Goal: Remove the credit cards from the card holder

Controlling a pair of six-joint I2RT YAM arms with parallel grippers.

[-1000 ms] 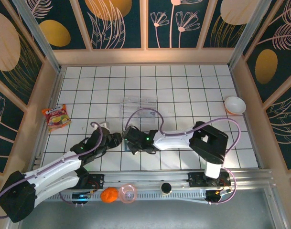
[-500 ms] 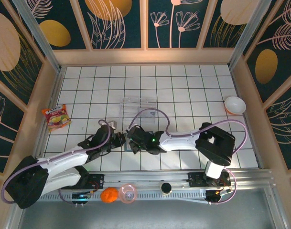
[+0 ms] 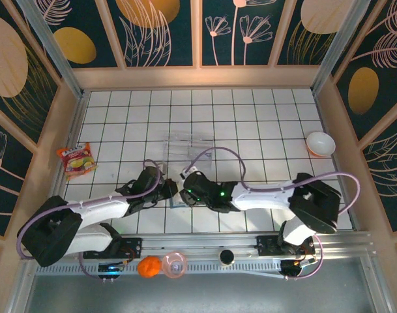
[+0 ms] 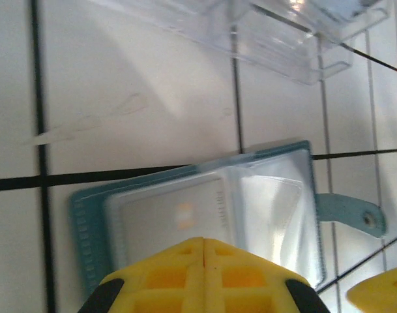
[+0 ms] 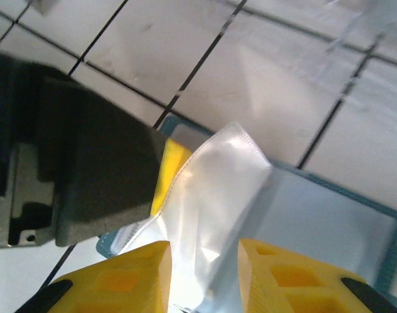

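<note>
Both arms lean inward over the card holder (image 4: 82, 222), left tool (image 4: 203, 245) pressed together, right tool (image 5: 203, 252) spread.

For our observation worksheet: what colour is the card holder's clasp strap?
Teal-blue; the clasp strap of the card holder shows best in the left wrist view.

Left arm (image 3: 97, 210) and right arm (image 3: 266, 194): white shells, black joints, a lilac cable looping along each. Left gripper (image 4: 203, 246) and right gripper (image 5: 203, 254): yellow fingers moulded with grid recesses, black trim behind.
</note>
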